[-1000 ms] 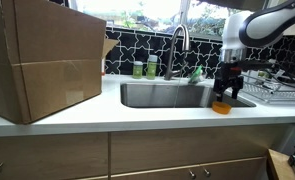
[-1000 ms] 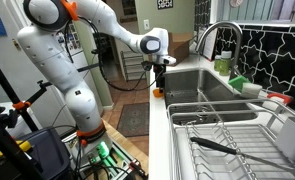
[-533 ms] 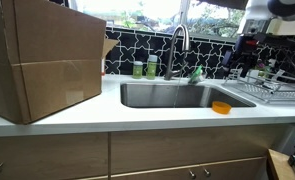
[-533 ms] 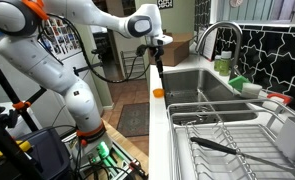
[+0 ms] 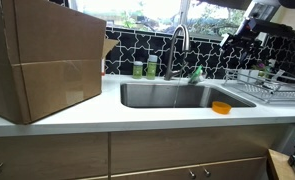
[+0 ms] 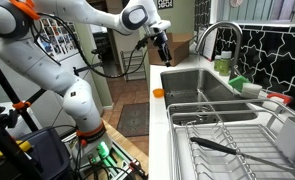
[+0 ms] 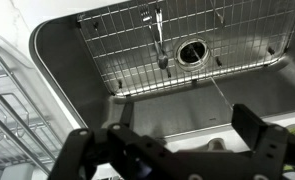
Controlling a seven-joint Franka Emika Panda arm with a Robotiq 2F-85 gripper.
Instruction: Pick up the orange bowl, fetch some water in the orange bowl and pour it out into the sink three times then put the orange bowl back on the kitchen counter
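Observation:
The orange bowl [image 5: 221, 106] sits upright on the white kitchen counter [image 5: 107, 116] at the sink's front corner; it also shows in an exterior view [image 6: 158, 92]. My gripper [image 5: 232, 38] hangs high above it, well clear, and shows in an exterior view [image 6: 163, 45]. In the wrist view its fingers [image 7: 172, 140] are wide apart and hold nothing. The stainless sink [image 5: 167, 95] lies below, with a wire grid and drain [image 7: 190, 50] in its bottom. The curved faucet [image 5: 179, 40] stands behind the basin.
A large cardboard box [image 5: 42, 65] fills one end of the counter. Green bottles [image 5: 145, 68] and a green sponge [image 5: 196, 74] stand behind the sink. A wire dish rack [image 6: 227, 140] holding a dark utensil stands beside the sink.
The gripper has let go of the orange bowl on the counter, then risen up and away from it. The bowl has stayed where it was set.

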